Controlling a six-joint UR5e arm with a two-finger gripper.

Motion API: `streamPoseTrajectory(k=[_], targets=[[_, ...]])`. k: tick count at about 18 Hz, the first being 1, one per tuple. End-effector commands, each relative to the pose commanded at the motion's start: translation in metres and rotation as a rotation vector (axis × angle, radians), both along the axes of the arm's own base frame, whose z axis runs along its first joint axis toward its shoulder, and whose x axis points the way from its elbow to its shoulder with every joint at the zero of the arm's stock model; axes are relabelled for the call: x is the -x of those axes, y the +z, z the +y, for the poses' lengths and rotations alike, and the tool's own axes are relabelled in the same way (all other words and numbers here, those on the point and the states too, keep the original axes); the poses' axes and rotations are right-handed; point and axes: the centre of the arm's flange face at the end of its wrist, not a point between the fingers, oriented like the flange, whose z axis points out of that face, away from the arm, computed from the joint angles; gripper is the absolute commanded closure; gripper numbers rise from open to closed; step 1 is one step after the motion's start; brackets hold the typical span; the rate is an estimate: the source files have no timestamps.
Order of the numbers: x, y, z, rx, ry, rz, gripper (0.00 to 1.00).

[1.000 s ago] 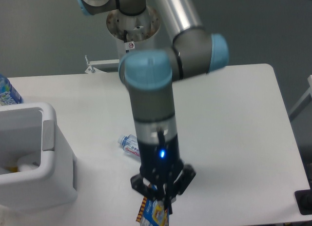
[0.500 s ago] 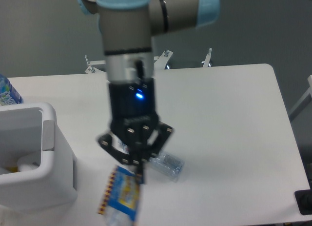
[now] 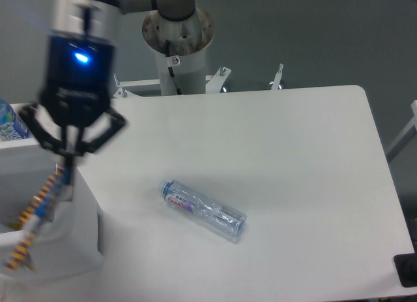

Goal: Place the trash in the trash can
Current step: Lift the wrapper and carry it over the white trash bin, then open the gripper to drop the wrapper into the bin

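My gripper (image 3: 67,158) hangs over the white trash can (image 3: 81,243) at the left, shut on the top of a blue-and-orange foil wrapper (image 3: 36,214). The wrapper dangles edge-on above the can. A crushed clear plastic bottle (image 3: 203,209) with a red-purple label lies on its side on the white table (image 3: 293,152), well right of the gripper and apart from it.
A blue-labelled bottle (image 3: 10,122) stands at the far left edge behind the can. The arm's base column (image 3: 177,41) rises behind the table's back edge. A dark object (image 3: 407,269) sits at the lower right corner.
The gripper has swung left and upward from the table's front middle to above the trash can, carrying the wrapper. The bottle on the table is now fully uncovered.
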Motion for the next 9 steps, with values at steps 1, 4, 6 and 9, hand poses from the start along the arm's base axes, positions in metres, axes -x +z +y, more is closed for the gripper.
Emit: streamPoseTrajectory(k=[1, 4, 6, 9], targets=[[-0.010, -0.005, 0.004, 0.010, -0.033, 0.016, 1.00], [-0.027, -0.027, 0.009, 0.054, -0.142, 0.092, 0.91], [-0.032, -0.032, 0.010, 0.062, -0.158, 0.097, 0.70], [-0.037, -0.029, 0.008, 0.058, -0.153, 0.089, 0.00]])
